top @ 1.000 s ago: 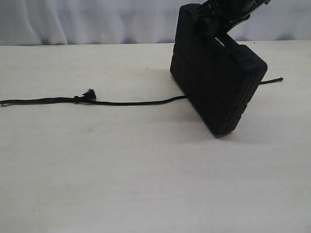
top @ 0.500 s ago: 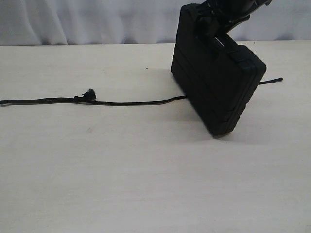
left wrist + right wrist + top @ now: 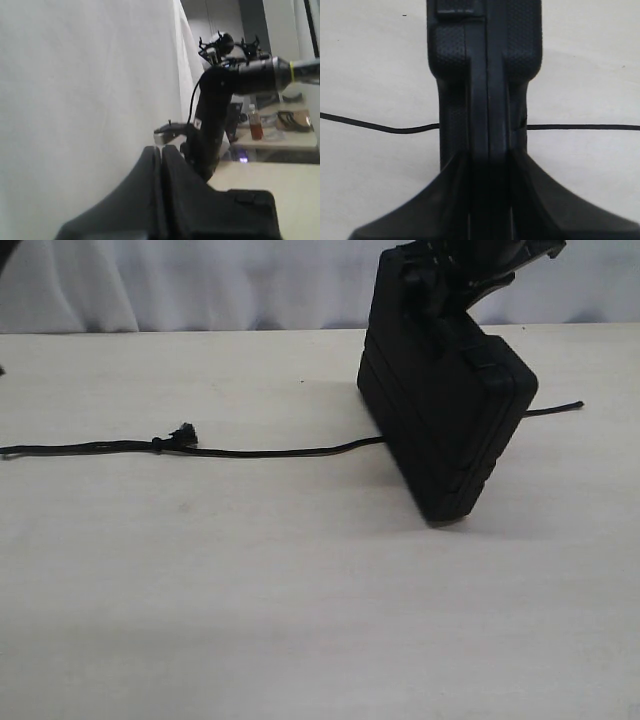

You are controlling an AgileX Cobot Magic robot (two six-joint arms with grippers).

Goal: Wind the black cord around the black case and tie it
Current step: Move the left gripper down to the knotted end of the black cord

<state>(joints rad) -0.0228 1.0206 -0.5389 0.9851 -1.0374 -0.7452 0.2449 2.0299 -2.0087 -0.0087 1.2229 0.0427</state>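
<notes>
holding the black case point(image 3: 445, 410) tipped on one corner over the black cord point(image 3: 270, 452) in the right gripper point(image 3: 487, 160), with the left gripper point(image 3: 161, 150) clenched empty. lower squarely across it, leaving both ends free.

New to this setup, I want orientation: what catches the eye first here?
A flat rectangular matte black plastic case stands tilted at the right rear of the pale table, clamped at its top edge by the right claw. A long thin black braided cord lies across the table, emerging on both sides of the case, with a frayed knot toward the left.
</notes>
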